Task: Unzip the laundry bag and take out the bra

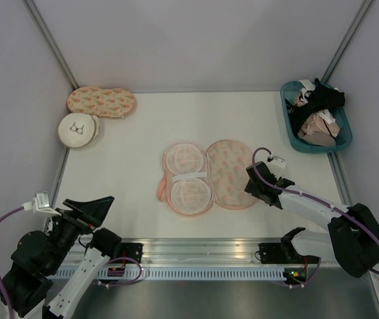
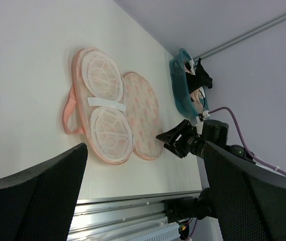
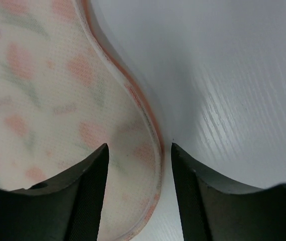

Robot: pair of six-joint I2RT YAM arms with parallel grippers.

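Observation:
The laundry bag [image 1: 206,176] lies unzipped and spread open mid-table. Its left half shows two white mesh cups and a white band; its right half shows the printed side. Its pink loop strap [image 1: 159,187] sticks out left. It also shows in the left wrist view [image 2: 118,110]. My right gripper [image 1: 252,183] is open, its jaws straddling the pink-edged rim of the printed half [image 3: 57,100] without touching it. My left gripper [image 1: 90,207] is open and empty at the near left. A black bra [image 1: 319,100] lies in the teal basket [image 1: 296,143] at the back right.
Pink and beige garments [image 1: 322,126] lie under the black bra in the basket. A like-printed case [image 1: 102,102] and a round white pouch [image 1: 78,128] sit at the back left. A metal rail [image 1: 196,249] runs along the near edge.

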